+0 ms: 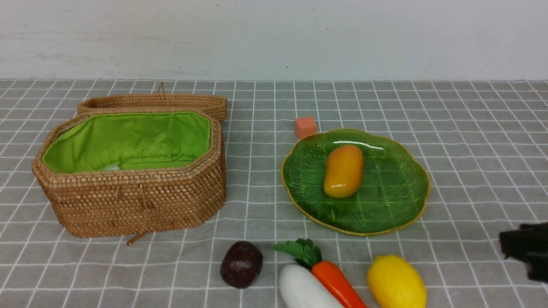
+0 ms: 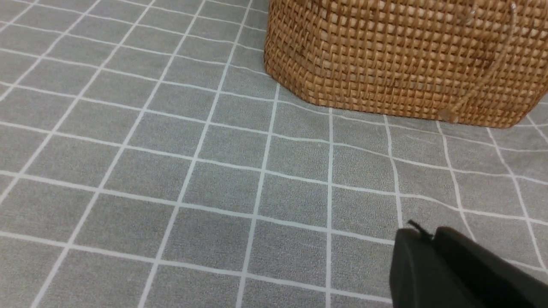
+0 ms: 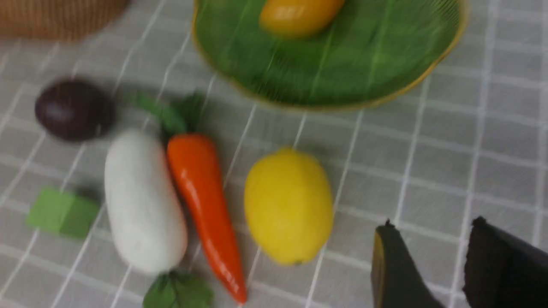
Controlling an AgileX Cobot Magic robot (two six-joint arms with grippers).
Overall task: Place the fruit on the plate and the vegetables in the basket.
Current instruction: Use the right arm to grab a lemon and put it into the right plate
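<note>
The open brown wicker basket (image 1: 128, 201), green-lined, stands at left on the grey checked surface (image 1: 471, 141), the left hand (image 2: 421, 233) near it, closed and empty. Nearer lie a maroon round fruit (image 1: 241, 264), white radish (image 1: 304, 291), orange carrot (image 1: 338, 284) and yellow lemon (image 1: 396, 282), behind them an orange-yellow mango (image 1: 343, 171) on the ribbed green glass plate (image 1: 385, 201). At right hovers the right hand (image 3: 432, 224), fingers apart, empty.

Bright even light; blurred right wrist view.

open lane between basket (image 1: 137, 201) and plate (image 1: 396, 190)
</note>
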